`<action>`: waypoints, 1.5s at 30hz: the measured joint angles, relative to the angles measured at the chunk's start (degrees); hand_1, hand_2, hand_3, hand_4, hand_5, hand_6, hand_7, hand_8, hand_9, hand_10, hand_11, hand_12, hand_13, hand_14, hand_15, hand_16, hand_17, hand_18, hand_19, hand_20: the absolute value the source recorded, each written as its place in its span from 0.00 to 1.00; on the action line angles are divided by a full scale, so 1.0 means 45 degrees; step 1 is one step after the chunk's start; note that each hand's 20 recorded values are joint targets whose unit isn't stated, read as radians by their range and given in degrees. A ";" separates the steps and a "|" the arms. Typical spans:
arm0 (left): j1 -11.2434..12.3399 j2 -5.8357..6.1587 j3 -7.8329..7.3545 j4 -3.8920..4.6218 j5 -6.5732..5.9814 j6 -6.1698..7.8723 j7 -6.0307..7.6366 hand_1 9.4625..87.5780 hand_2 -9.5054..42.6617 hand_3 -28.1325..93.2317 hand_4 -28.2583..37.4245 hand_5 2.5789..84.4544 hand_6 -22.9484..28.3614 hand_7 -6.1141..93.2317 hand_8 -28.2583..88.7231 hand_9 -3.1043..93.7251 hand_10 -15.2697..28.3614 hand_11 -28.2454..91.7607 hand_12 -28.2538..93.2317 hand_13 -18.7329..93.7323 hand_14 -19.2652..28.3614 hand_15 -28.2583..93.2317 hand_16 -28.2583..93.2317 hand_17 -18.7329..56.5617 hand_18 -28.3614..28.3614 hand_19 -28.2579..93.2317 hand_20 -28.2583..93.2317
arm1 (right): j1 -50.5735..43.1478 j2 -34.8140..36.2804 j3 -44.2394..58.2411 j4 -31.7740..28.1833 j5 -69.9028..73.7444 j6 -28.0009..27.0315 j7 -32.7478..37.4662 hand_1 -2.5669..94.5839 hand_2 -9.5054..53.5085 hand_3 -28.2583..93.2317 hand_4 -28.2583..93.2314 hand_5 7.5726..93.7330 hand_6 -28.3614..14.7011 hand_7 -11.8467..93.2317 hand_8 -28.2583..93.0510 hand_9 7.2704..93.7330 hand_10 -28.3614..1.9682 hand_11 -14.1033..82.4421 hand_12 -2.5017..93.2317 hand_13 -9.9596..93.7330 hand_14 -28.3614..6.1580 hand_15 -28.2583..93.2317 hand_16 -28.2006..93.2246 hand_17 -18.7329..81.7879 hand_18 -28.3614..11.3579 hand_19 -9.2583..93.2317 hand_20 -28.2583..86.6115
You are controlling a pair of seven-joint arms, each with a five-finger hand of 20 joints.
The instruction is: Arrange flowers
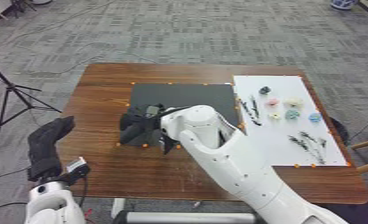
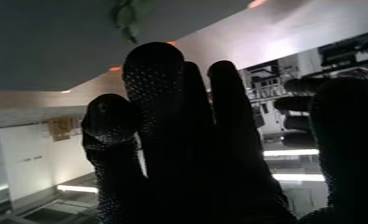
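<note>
See green sprig (image 2: pixel 125 17) against black mat (image 1: pixel 194 95), at top of right wrist view; right hand (image 2: pixel 156 95) at mat, fingers straight, slightly apart, pinching nothing; flower heads (image 1: pixel 292 114) and dark stems (image 1: pixel 309 145) on white sheet (image 1: pixel 278 85), frame right; looks early, most left to arrange; left hand (image 1: pixel 47 145) frame left, fingers bent.

And it's a brown wooden worktop (image 1: pixel 100 105), a dark mat (image 1: pixel 194 95) lying flat, a white sheet (image 1: pixel 283 85) to its right, orange markers (image 1: pixel 170 83) along their edges
</note>
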 measured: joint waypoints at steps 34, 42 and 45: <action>-0.1461 -0.0084 0.1565 -0.0117 0.0920 0.0843 -0.0690 0.20 0.29 0.82 0.00 0.66 0.49 0.29 0.16 0.58 0.67 0.43 0.34 0.51 0.73 0.36 0.23 0.29 0.68 0.32 0.36 | 0.1006 0.2266 -0.1141 0.0106 0.0530 0.0833 0.1008 0.25 0.30 0.74 0.12 0.51 0.54 0.20 0.19 0.51 0.49 0.22 0.17 0.76 0.38 0.75 0.48 0.57 0.11 0.94 0.72; -0.1515 0.0008 0.1653 -0.0097 0.0752 0.1273 -0.0565 0.20 0.30 0.82 0.00 0.66 0.49 0.29 0.16 0.57 0.67 0.43 0.34 0.52 0.73 0.37 0.23 0.31 0.67 0.32 0.36 | 0.0958 0.2282 -0.0993 -0.0267 0.1729 0.1054 0.1720 0.25 0.30 0.73 0.12 0.51 0.54 0.20 0.19 0.52 0.48 0.22 0.17 0.77 0.38 0.75 0.48 0.57 0.10 0.94 0.72; -0.1515 -0.0008 0.1622 -0.0097 0.0785 0.1256 -0.0587 0.19 0.30 0.82 0.00 0.66 0.49 0.29 0.16 0.58 0.67 0.43 0.34 0.52 0.74 0.37 0.23 0.30 0.69 0.33 0.37 | 0.0894 0.2221 -0.0987 -0.0432 0.1815 0.1150 0.1779 0.25 0.31 0.73 0.12 0.51 0.54 0.20 0.19 0.52 0.48 0.22 0.17 0.77 0.38 0.75 0.48 0.57 0.11 0.94 0.72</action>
